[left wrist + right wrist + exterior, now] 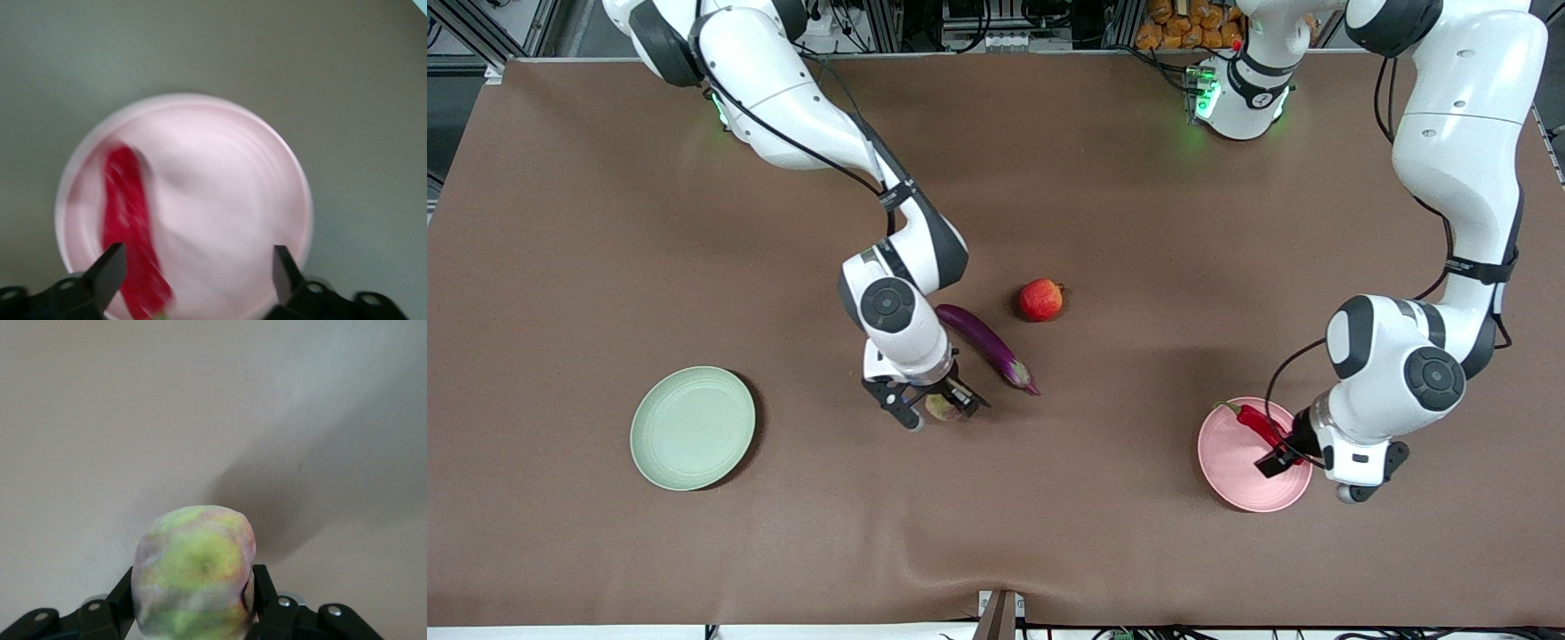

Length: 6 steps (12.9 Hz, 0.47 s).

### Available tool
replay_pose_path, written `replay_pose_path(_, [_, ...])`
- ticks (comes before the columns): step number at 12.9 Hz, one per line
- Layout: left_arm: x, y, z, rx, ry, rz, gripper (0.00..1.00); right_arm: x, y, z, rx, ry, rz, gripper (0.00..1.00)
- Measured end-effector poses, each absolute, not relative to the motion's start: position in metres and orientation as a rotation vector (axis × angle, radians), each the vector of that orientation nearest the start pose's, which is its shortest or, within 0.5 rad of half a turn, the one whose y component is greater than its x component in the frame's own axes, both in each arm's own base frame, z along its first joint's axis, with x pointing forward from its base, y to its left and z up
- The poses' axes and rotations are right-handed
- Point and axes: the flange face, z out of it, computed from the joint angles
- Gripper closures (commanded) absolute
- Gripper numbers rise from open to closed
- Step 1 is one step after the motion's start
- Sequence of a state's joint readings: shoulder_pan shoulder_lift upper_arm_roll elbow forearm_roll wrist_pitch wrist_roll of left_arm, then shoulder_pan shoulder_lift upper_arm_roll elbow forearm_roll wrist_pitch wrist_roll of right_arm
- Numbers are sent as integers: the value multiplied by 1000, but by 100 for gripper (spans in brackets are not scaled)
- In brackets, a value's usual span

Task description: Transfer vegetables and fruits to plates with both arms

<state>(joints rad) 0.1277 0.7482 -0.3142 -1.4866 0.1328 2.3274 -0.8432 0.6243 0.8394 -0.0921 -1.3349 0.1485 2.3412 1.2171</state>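
The red chili pepper [1258, 424] [130, 227] lies on the pale pink plate [1232, 467] [220, 200] toward the left arm's end of the table. My left gripper [1279, 460] [193, 270] hangs just above that plate, open, with nothing between its fingers. My right gripper [935, 407] [193, 600] is shut on the yellowish-pink ribbed fruit [942, 408] [193, 577], low over the brown table. Beside it lies the purple eggplant [987, 346]. The red pomegranate-like fruit [1041, 300] sits farther from the front camera than the eggplant. The pale green plate [692, 428] lies toward the right arm's end.
A brown cloth [996, 533] covers the whole table. A small clamp [1000, 613] sticks up at the table's front edge.
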Motion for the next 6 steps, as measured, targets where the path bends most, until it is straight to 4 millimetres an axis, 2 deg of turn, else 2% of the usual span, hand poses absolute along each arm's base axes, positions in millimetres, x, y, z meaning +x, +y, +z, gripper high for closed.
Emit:
replay_pose_path(1, [719,-116,266,-3120,-1133,-63,0,655,381,263,-2795,1055,-103,100])
replay_pose_path(3, [704,-182,280,-3112,-1261,11,0,679,320,308,-2848,998,-69,100])
replay_pose_path(6, [666,-291,281,-3061,-1366,90,0,698,223,351,-2938,890,43,100])
